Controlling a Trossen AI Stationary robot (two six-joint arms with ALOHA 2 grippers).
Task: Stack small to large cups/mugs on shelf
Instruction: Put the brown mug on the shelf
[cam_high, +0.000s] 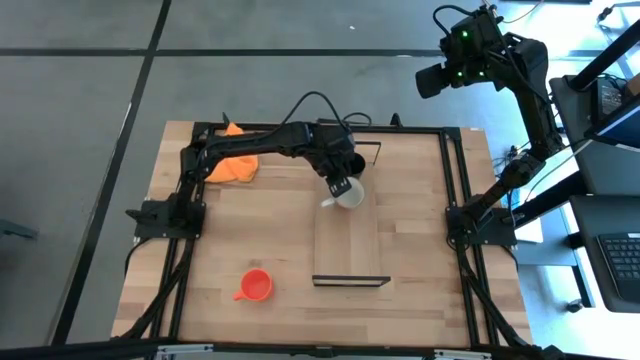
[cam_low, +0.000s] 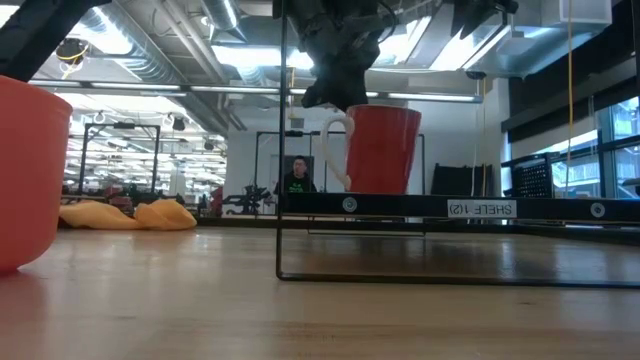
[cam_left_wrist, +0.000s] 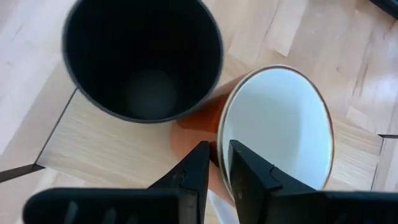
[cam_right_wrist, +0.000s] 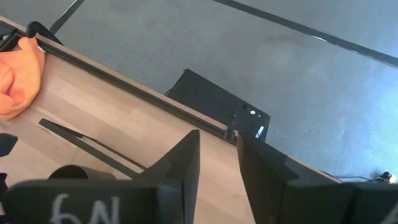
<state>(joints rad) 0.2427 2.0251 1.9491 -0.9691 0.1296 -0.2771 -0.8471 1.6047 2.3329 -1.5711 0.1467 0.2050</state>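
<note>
High view: left arm reaches from the table's left side across to the far end of the shelf (cam_high: 350, 245); left gripper (cam_high: 338, 189) sits over the red mug (cam_high: 349, 198), whose white inside faces up.
Left wrist view: black mug (cam_left_wrist: 143, 59) stands just beside the red mug (cam_left_wrist: 273, 124) on the shelf board (cam_left_wrist: 106, 152); the high view shows it partly, beside the left gripper.
Left gripper state: fingers (cam_left_wrist: 193, 171) pinched on the red mug's rim, one outside the wall, one inside.
Low view only: red mug (cam_low: 382, 148) upright on the shelf (cam_low: 450, 207), handle toward the orange cloth (cam_low: 125, 214); orange mug (cam_low: 30, 170) looms at the near edge.
Orange mug (cam_high: 256, 286): alone on the tabletop (cam_high: 250, 230), well apart from the shelf.
Right arm: raised beyond the table's far right corner, right gripper (cam_right_wrist: 217, 165) with fingers slightly apart, holding nothing.
</note>
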